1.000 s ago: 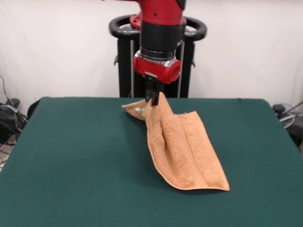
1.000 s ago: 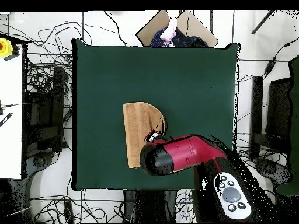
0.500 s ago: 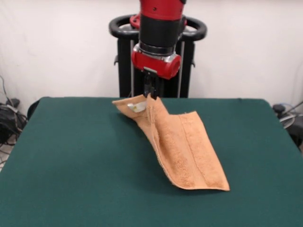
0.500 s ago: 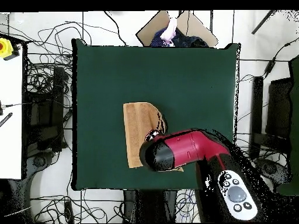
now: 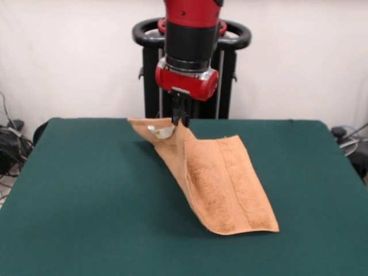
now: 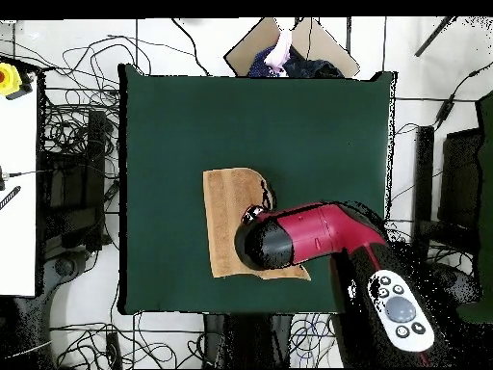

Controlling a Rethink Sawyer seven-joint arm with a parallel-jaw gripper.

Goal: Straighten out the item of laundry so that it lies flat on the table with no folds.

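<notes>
The item of laundry [image 5: 221, 184] is a peach-tan terry towel, folded over itself on the dark green table [image 5: 86, 201]. My gripper [image 5: 180, 121] is shut on the towel's upper layer near a far corner and holds it lifted above the felt. From the pinch the cloth slopes down to the near right corner, which rests on the table. A small white label shows under the raised corner. In the overhead view the towel [image 6: 226, 217] lies left of centre, its lower right part hidden under the red arm [image 6: 298, 239].
The table [image 6: 318, 135] has wide bare felt around the towel on every side. Cables, stands and a cardboard piece [image 6: 289, 43] lie off the table edges.
The gripper has moved only slightly in the front view, dragging the pinched upper layer with it. The raised corner now spreads wider, and more towel shows beside the arm from above.
</notes>
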